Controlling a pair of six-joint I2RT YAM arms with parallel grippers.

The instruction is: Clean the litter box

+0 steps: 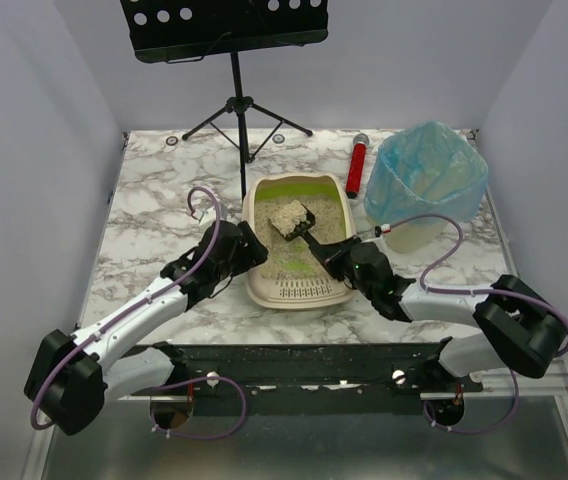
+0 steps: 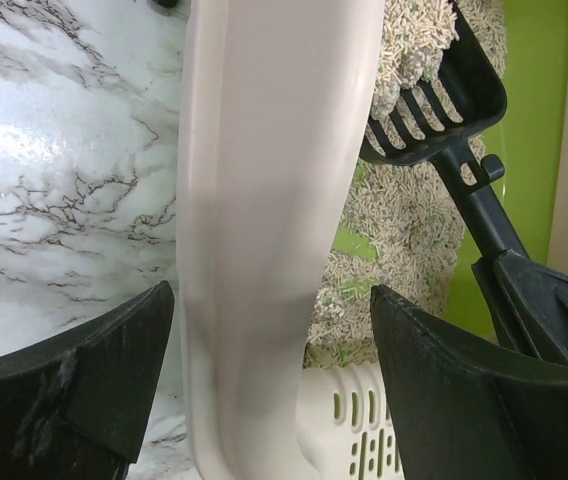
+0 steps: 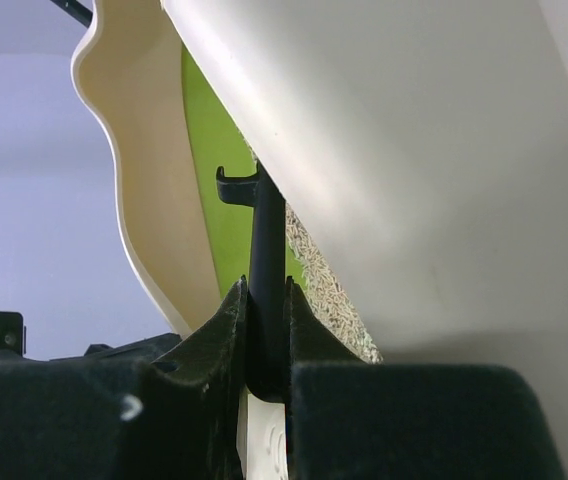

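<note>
Straddling the litter box (image 1: 264,290) wall, our left gripper (image 2: 269,400) gapes wide, gripping nothing. Our right gripper (image 3: 264,345) pinches the scoop (image 1: 292,222) handle, litter-laden toward ten o'clock.

Beige litter box (image 1: 260,290) — lime-green inside; black scoop (image 1: 294,222); blue-bagged bin (image 1: 426,180); marbled table (image 1: 144,215).

- In the right wrist view, the scoop (image 3: 266,270) showed only its handle; its head was hidden behind the litter box (image 3: 394,150) wall.
- In the left wrist view, the litter box (image 2: 274,200) ran past the top and bottom edges.
- From above, the music stand (image 1: 226,25) was cut off at the top.
</note>
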